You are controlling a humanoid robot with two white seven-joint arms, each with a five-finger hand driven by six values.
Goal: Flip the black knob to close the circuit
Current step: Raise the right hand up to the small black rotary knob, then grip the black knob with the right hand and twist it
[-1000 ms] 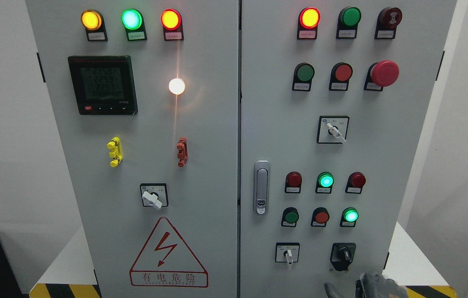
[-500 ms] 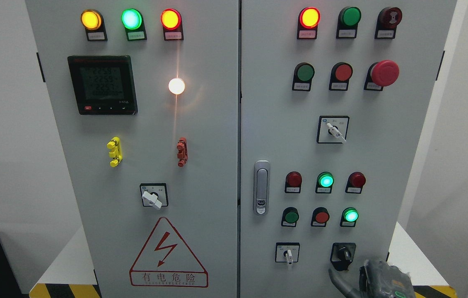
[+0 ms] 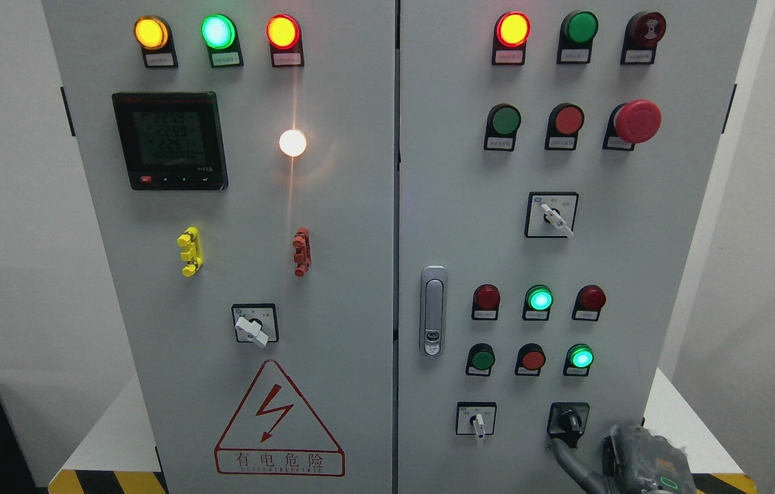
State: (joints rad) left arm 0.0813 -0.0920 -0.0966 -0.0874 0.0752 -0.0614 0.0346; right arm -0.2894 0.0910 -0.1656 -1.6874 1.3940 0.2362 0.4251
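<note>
Right hand [image 3: 624, 460] reaches just under the black knob [image 3: 569, 420], a finger extended, holding nothing; risk: it slips off the knob.

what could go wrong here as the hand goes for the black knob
The right hand comes up from the bottom edge with one finger near the black knob; it may push the knob's edge rather than grip it. The white-handled switch and green lit button sit close by and could be bumped.
</note>
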